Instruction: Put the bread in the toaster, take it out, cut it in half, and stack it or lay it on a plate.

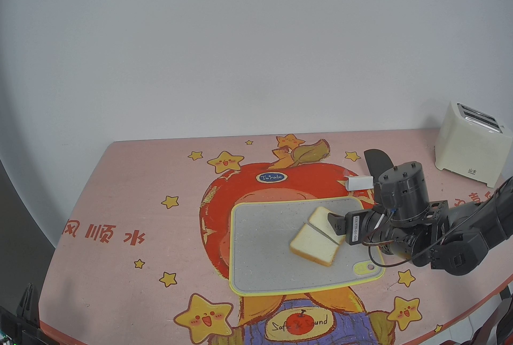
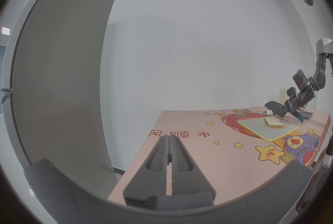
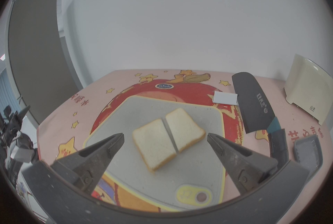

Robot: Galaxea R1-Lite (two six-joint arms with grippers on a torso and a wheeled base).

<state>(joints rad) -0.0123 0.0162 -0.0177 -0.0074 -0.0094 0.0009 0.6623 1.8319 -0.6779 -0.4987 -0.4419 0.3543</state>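
The bread lies cut in two on the grey cutting board (image 1: 267, 250): one half (image 1: 314, 246) nearer the front, the other half (image 1: 327, 219) just behind it. In the right wrist view the halves (image 3: 154, 143) (image 3: 184, 129) sit side by side with a thin gap between them. My right gripper (image 3: 164, 136) is open, low over the board's right side, its fingers spread wider than the bread and holding nothing; the head view has it (image 1: 342, 228) beside the slices. My left gripper (image 2: 170, 141) is shut and empty, off the table's left end. The cream toaster (image 1: 473, 143) stands at the far right.
A black knife (image 3: 255, 101) with a teal handle lies on the table right of the board, behind my right wrist. A small white box (image 1: 359, 182) rests by the board's far right corner. A grey object (image 3: 307, 153) sits next to the knife handle.
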